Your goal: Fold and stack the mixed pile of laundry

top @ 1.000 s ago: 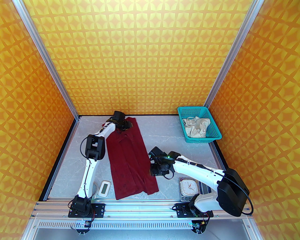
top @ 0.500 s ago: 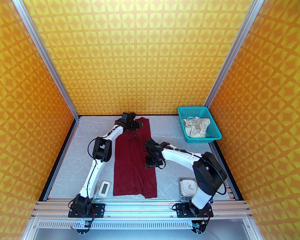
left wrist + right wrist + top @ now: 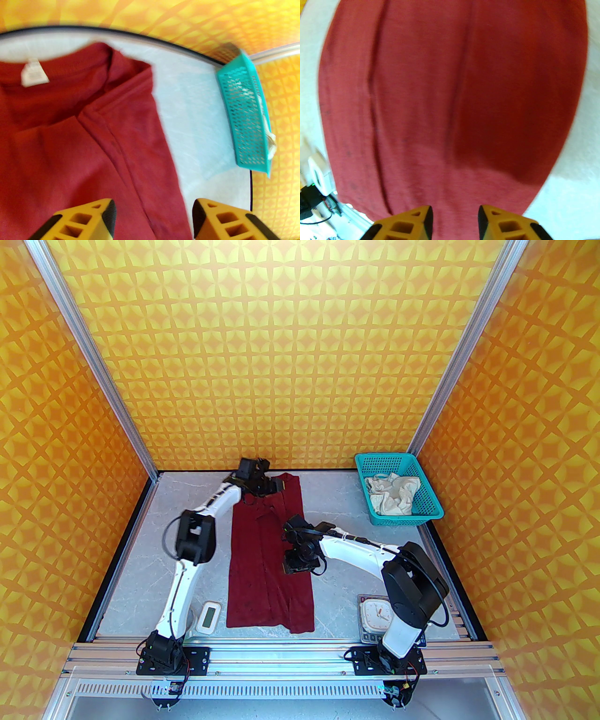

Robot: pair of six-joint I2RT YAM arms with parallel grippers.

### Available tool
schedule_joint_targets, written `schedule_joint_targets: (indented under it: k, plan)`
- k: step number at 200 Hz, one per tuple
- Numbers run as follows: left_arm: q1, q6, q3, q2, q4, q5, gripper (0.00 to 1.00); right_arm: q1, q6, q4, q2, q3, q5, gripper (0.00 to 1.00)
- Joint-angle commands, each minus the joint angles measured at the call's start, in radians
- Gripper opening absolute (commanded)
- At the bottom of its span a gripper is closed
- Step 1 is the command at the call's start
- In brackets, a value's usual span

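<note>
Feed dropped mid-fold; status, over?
Left tool open, right tool open, both empty above shirt. Shirt folded lengthwise, flat. Shorts crumpled in basket. Nothing in the way.

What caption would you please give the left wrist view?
Open left gripper over the folded dark red shirt, teal basket beyond.

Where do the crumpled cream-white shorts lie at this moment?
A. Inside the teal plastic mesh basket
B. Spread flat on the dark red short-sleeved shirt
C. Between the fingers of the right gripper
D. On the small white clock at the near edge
A: the crumpled cream-white shorts lie inside the teal plastic mesh basket at the far right corner, well apart from the dark red short-sleeved shirt spread on the table.
</note>
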Motion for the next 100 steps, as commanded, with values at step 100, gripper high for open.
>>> schedule_joint_targets:
  k: [100]
  plan:
    - [0.001, 0.054, -1.105, -0.882, -0.057, -0.144, 0.27, 0.008, -0.040, -0.066, 0.107, 0.188, 0.058, 0.34]
